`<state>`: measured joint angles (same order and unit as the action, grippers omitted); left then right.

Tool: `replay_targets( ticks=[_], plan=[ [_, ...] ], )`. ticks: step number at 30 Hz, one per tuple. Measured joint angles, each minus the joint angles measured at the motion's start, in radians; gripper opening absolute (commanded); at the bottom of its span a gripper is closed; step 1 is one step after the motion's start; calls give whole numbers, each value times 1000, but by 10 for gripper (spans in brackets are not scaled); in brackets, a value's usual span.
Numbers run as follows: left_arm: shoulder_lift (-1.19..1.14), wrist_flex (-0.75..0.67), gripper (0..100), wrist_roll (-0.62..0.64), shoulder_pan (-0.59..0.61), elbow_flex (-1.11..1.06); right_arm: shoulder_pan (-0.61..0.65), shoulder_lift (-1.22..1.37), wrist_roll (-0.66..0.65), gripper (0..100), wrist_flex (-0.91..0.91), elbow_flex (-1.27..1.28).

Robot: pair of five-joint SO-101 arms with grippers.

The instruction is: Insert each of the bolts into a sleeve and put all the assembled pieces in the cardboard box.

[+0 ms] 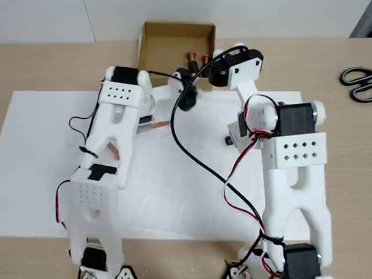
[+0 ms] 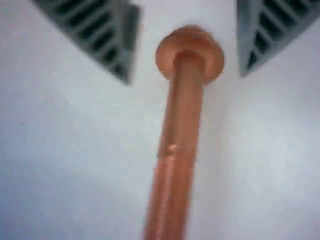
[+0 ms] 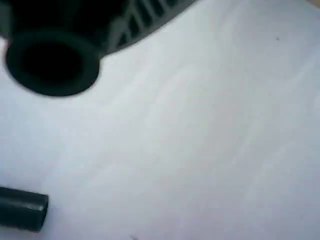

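Observation:
A copper bolt (image 2: pixel 182 140) lies on the white paper, its round head between the ribbed fingers (image 2: pixel 102 37) of my left gripper (image 2: pixel 186 72), which stands open around it without touching. From above, the same bolt (image 1: pixel 158 125) pokes out beside the left gripper (image 1: pixel 145 123). My right gripper (image 1: pixel 232 135) is low over the paper, shut on a black sleeve (image 3: pixel 50 62) whose flanged open end faces the camera beside a ribbed finger (image 3: pixel 145 20). Another black sleeve (image 3: pixel 20 207) lies on the paper nearby. The cardboard box (image 1: pixel 148 46) at the back holds two assembled pieces (image 1: pixel 197 57).
Another copper bolt (image 1: pixel 114 152) lies under the left arm. Black parts of the arms sit near the box, where a black cable (image 1: pixel 180 145) crosses the paper. Scissors (image 1: pixel 357 81) lie at the far right on the wooden table (image 1: pixel 35 64).

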<state>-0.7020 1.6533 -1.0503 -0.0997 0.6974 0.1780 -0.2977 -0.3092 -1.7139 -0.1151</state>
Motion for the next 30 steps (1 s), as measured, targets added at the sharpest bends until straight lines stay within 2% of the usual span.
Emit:
replay_targets(
  ticks=[4, 8, 11, 18, 23, 28, 30],
  plan=[
    [0, 0, 166, 64, 6, 0, 0, 0, 0, 3, 0, 0],
    [0, 5, 166, 282, 6, 18, 2, 0, 0, 3, 0, 0],
    [0, 55, 166, 565, 5, 84, 2, 0, 0, 3, 0, 0],
    [0, 78, 166, 1336, 9, 201, 3, 0, 0, 3, 0, 0],
    [0, 80, 169, 1703, 9, 196, 2, 0, 0, 3, 0, 0],
    [0, 80, 169, 2114, -5, 104, 2, 0, 0, 3, 0, 0],
    [0, 80, 169, 2229, -14, 69, 2, 0, 0, 3, 0, 0]
  ],
)
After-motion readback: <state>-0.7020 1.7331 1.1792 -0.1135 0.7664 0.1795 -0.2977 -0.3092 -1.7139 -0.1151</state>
